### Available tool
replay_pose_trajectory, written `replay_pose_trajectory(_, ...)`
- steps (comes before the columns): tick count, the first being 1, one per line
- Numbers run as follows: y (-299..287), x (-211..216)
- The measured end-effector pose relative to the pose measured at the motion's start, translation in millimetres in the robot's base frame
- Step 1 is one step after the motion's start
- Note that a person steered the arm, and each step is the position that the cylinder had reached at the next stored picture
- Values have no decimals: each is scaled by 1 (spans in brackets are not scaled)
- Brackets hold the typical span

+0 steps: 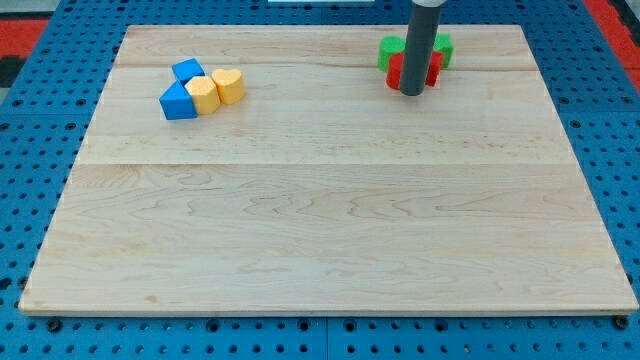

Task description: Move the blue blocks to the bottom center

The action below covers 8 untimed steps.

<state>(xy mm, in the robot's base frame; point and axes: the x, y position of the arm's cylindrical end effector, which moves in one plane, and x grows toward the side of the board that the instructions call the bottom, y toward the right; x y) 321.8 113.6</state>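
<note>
My tip (pixel 411 92) is sitting upper right, holding nothing, touching red blocks (pixel 432 65) and green blocks (pixel 391 50). Blue blocks (pixel 178 102) are lying upper left, touching yellow blocks (pixel 228 86).

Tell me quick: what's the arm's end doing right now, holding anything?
No hand, only a rod: my tip holds nothing, resting amid the red blocks and green blocks, far from the blue blocks.

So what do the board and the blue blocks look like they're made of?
The board looks like pale unfinished or lightly sealed wood: visible grain lines and plank seams, matte with little glare. The two blue blocks look like painted wood or moulded plastic; their flat, even colour shows no grain, so I can't tell which. My tip is far off, among the red and green blocks.
</note>
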Motion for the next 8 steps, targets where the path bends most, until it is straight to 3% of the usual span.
replay_pose_trajectory(2, -30, 16)
replay_pose_trajectory(3, -109, 20)
replay_pose_trajectory(5, -108, -55)
replay_pose_trajectory(8, -222, -51)
